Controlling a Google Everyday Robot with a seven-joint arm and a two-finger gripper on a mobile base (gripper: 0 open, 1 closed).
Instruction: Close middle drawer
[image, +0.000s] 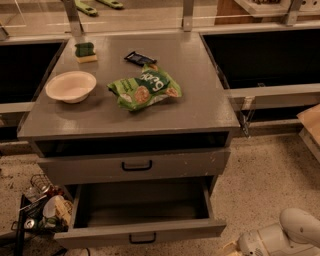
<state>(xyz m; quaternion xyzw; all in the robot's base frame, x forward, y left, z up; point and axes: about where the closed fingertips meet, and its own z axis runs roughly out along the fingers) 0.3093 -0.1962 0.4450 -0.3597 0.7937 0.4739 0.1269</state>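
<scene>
The middle drawer (100, 237) is pulled far out at the bottom of the grey cabinet. It is wide and deep, with a low front panel and a small black handle (142, 238). Its inside looks empty. Above it sits a taller-fronted grey drawer (190, 165) with a larger black handle, standing out only a little. Only a white part of my arm (285, 237) shows, at the lower right, to the right of the open drawer and apart from it. The gripper is out of view.
On the cabinet top (200, 105) lie a white bowl (71, 86), a green snack bag (145, 89), a green sponge (85, 52) and a dark bar (140, 58). A wire rack of clutter (40, 210) stands on the floor left of the open drawer. Dark open bays flank the cabinet.
</scene>
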